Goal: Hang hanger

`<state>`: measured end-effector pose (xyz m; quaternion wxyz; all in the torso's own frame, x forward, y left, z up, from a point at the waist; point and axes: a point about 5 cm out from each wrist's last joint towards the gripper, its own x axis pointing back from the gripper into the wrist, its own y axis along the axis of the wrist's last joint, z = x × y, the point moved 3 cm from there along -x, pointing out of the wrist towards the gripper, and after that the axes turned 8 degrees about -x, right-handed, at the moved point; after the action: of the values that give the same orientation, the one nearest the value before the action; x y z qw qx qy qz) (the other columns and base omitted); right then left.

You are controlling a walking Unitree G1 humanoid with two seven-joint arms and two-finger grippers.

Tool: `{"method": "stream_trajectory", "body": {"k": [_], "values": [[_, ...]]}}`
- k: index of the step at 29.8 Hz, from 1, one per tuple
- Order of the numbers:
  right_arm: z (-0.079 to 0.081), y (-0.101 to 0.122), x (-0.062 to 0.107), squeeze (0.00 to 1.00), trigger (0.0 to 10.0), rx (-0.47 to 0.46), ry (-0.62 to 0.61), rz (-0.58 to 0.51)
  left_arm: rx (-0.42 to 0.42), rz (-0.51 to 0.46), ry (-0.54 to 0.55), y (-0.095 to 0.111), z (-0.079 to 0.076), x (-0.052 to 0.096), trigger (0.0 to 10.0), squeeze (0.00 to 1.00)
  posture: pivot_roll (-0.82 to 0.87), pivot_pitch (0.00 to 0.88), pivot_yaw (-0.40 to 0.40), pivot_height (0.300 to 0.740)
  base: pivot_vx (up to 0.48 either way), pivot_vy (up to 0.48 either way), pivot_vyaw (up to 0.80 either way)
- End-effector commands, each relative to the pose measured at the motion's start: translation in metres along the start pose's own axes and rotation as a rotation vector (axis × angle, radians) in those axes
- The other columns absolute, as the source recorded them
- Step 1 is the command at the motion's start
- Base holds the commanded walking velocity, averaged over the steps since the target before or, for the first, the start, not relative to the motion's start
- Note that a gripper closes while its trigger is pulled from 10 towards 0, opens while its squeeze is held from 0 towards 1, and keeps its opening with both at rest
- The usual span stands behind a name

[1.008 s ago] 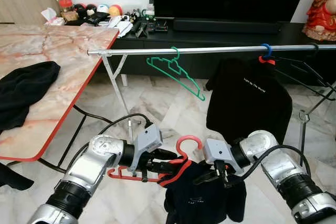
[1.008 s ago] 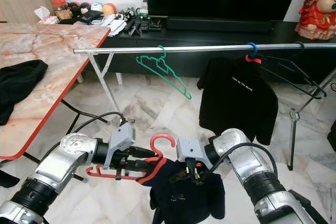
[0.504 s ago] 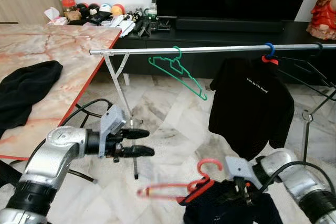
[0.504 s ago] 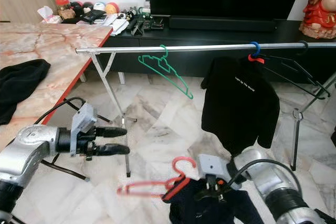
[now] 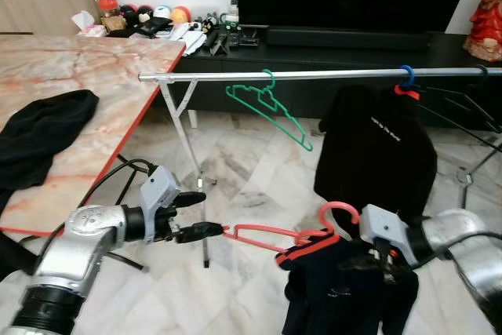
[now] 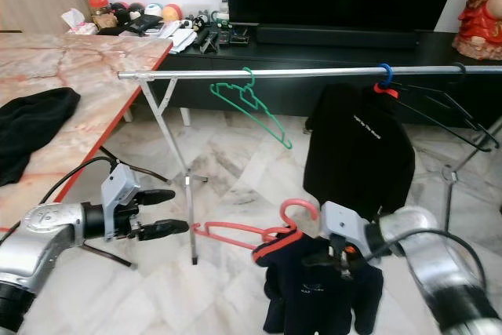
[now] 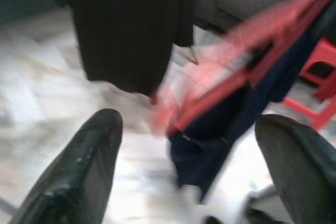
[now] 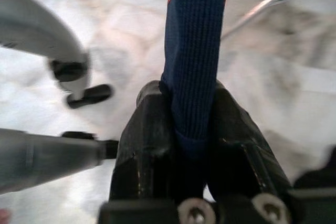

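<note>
- The right gripper [image 8: 191, 129] is low at the right, its jaws clamped on a fold of the navy garment [image 5: 341, 292], which has an orange-red collar.
- That garment hangs on the red hanger [image 5: 271, 233], held above the tiled floor [image 5: 251, 170] and well below the rail [image 5: 314, 74]; its hook [image 5: 339, 211] points up beside the right wrist.
- The hanger's bare arm reaches out towards the left gripper [image 5: 205, 216].
- The left gripper's jaws stand apart with nothing between them; whether the lower fingertip touches the hanger's end I cannot tell.
- On the silver rail hang a green hanger [image 5: 271, 107], tilted and bare, and to its right a black shirt [image 5: 376, 151] on a hanger with a blue hook.
- Black wire hangers [image 6: 451, 115] hang at the rail's far right.
- A black cloth [image 5: 39, 135] lies on the marble-patterned counter [image 5: 86, 76] to the left.
- Behind the rail stands a dark television unit [image 5: 345, 37].
</note>
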<state>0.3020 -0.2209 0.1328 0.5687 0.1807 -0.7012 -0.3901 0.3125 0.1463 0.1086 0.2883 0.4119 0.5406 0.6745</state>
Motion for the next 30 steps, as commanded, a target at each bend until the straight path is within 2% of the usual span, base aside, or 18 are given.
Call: {"method": "stream_trajectory", "body": {"k": [1,2,7,9,10,11,12,13,20,24,30], "values": [[-0.007,0.021,0.017,0.00,0.0,0.058,-0.059,-0.062,0.013,0.016,-0.006,-0.006,-0.003,-0.002,10.0,1.00,-0.04,0.061,0.034,0.740,0.000,0.000,0.00],[-0.015,0.038,0.034,0.00,0.0,0.111,-0.115,-0.065,0.040,0.023,-0.013,-0.018,-0.010,-0.014,10.0,1.00,-0.06,0.075,0.043,0.740,0.000,0.000,0.00],[-0.018,0.046,0.041,0.00,0.0,0.145,-0.141,-0.056,0.048,0.020,0.002,-0.022,-0.011,-0.021,10.0,1.00,-0.07,0.079,0.045,0.740,0.000,0.000,0.00],[-0.013,0.050,0.039,0.00,0.0,0.164,-0.118,-0.068,0.050,0.006,0.061,-0.023,-0.006,-0.027,10.0,1.00,-0.07,0.087,0.051,0.740,0.000,0.000,0.00],[-0.011,0.053,0.037,0.00,0.0,0.170,-0.107,-0.081,0.064,0.003,0.075,-0.024,-0.004,-0.029,10.0,0.54,-0.07,0.089,0.053,0.740,0.000,0.000,0.00],[-0.011,0.053,0.037,0.00,0.0,0.170,-0.107,-0.081,0.064,0.003,0.075,-0.024,-0.004,-0.029,10.0,0.54,-0.07,0.089,0.053,0.740,0.000,0.000,0.00],[-0.008,0.061,0.035,0.00,0.0,0.187,-0.084,-0.110,0.071,0.016,0.058,-0.027,-0.006,-0.033,10.0,0.00,-0.08,0.094,0.057,0.740,0.000,0.000,0.00],[-0.004,0.071,0.036,0.00,0.0,0.218,-0.061,-0.124,0.064,0.039,0.022,-0.032,-0.011,-0.035,10.0,0.00,-0.08,0.094,0.057,0.740,0.000,0.000,0.00],[0.013,0.098,0.055,0.00,0.0,0.264,-0.028,-0.190,0.068,0.054,-0.008,-0.039,-0.016,-0.042,10.0,0.00,-0.10,0.106,0.061,0.740,0.000,0.000,0.00],[0.021,0.108,0.060,0.00,0.0,0.293,0.011,-0.209,0.101,0.015,-0.003,-0.037,-0.015,-0.054,10.0,0.00,-0.11,0.109,0.061,0.740,0.000,0.000,0.00],[0.035,0.116,0.062,0.00,0.0,0.311,0.062,-0.229,0.174,-0.053,-0.008,-0.029,-0.014,-0.063,10.0,0.00,-0.12,0.114,0.059,0.740,0.000,0.000,0.00]]}}
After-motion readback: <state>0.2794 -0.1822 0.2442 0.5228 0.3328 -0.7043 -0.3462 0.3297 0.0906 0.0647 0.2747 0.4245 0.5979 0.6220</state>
